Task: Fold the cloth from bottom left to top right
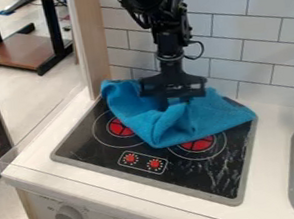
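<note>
The soft blue cloth [211,116] lies rumpled across the far half of the black toy stove top [87,149], which is set into the white counter [264,167]. One end bunches up at the far left, beside the pale wooden post [91,37]; the other spreads to the stove's right edge. Its near tip points between the two red burner discs, the left one [120,127] and the right one [197,143]. The creases gather under the black end effector [175,99], probably because the middle is where the fold is being made (a soft cloth rarely creases where one would like).

The black jointed arm [168,43] comes in from the top and hangs almost straight down before the white tiled wall [234,25], its end effector low at the cloth. I cannot tell how far open it is, or whether it has hold of any fabric. The fold looks partly made, with the left end likely needing to come farther right.
</note>
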